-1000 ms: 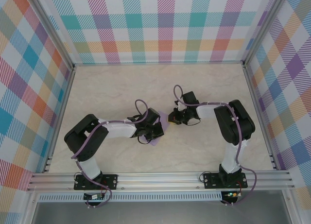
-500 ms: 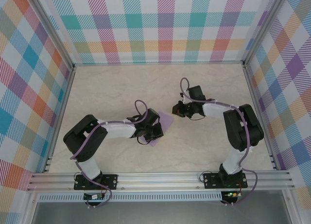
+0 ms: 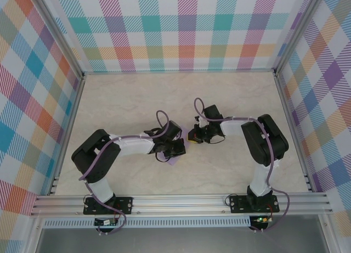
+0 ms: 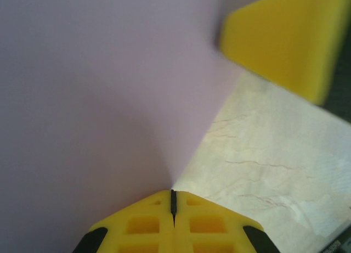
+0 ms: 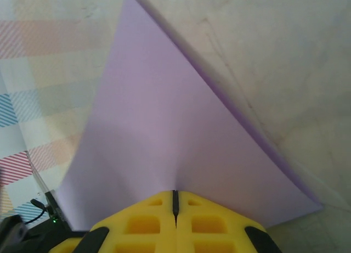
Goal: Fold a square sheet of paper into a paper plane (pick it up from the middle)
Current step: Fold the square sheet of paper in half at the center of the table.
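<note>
**ITEM:** paper, lavender, plain. Held betw. both grippers over table; looks doubled along edge to R of R gripper's tips.
**L gripper**: jaws fully closed, nipping paper at very tips; sheet fans up & left of it.
**R gripper**: jaws fully closed on paper edge; sheet spreads ahead of tips.
**RISKS (est.):**
- Tip-only nips, so sheet could slip out.
- Arms pulling apart could tear it.
- Arms closing in could put in a stray crease.
- Grippers near each other, so fingers may clash.

**MARKINGS:** none legible; no brand, label or text.
</note>
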